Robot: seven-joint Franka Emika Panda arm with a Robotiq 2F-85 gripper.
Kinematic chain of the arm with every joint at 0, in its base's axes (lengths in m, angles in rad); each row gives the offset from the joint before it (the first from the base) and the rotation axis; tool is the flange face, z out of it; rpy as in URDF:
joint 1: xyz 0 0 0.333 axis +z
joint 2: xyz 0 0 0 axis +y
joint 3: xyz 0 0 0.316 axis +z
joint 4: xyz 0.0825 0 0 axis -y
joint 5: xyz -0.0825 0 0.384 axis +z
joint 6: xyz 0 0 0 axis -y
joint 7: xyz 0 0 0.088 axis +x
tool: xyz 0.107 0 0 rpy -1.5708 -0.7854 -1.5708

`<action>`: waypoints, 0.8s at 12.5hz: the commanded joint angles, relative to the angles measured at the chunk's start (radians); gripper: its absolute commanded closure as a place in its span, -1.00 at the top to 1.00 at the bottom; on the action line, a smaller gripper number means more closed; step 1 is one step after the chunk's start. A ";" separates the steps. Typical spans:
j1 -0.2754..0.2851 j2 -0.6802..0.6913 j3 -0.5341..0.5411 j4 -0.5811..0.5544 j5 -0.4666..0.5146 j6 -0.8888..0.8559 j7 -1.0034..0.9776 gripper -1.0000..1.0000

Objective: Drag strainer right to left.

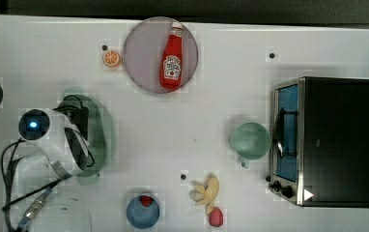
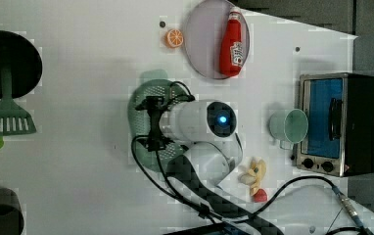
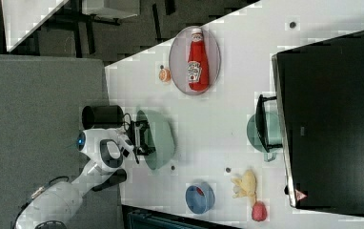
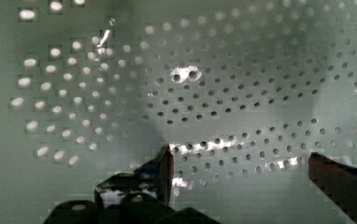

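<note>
I see the strainer (image 1: 103,130) at the top view's left, its long axis running up-down there, tab handles at either end. My gripper (image 4: 239,163) sits inside its bowl, fingers spread apart.

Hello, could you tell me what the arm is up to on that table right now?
The Panda arm is working on the mint-green strainer, which lies near the top view's left side of the white table. Its gripper is down inside the bowl, fingers apart, with the perforated wall close in front of the wrist camera. Elsewhere sit a ketchup bottle on a round plate, a green cup beside a toaster oven, and a blue bowl.
</note>
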 commanded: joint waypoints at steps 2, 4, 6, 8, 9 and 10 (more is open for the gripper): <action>0.063 -0.001 -0.022 0.043 0.019 -0.030 0.083 1.00; 0.076 0.011 -0.022 0.060 0.040 -0.032 0.084 1.00; 0.090 0.022 -0.022 0.077 0.066 -0.032 0.085 1.00; 0.101 0.030 -0.021 0.094 0.073 -0.031 0.085 1.00; 0.107 0.034 -0.021 0.102 0.073 -0.031 0.085 1.00; 0.112 0.040 -0.021 0.111 0.077 -0.031 0.086 1.00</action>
